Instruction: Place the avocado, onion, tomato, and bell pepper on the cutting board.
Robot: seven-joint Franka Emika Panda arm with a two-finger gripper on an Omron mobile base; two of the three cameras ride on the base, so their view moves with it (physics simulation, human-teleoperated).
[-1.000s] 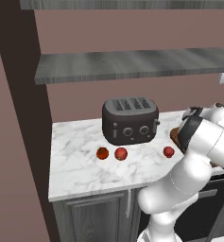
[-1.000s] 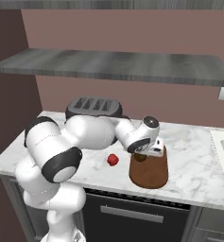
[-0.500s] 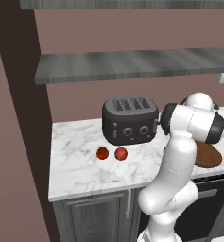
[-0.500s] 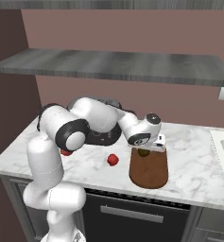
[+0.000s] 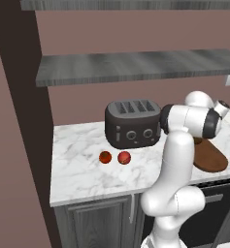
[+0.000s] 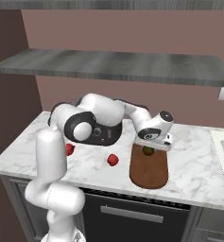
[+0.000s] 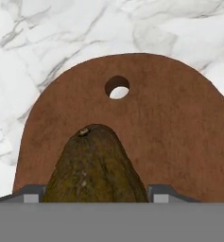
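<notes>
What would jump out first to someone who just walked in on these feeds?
The avocado gripped between the fingers over the cutting board, near its hanging-hole end, dominates the hand view. In the right base view the white arm arcs over the marble counter with the gripper just above the board. Two red balls sit before the dark toaster in the left base view.

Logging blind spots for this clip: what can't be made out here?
- Gripper fingertips: grey band cuts them off in the hand view.
- Avocado: whether it touches the cutting board is unclear.
- Cutting board's far end: the arm hides it in the left base view.
- Two red balls: too small to name.
</notes>
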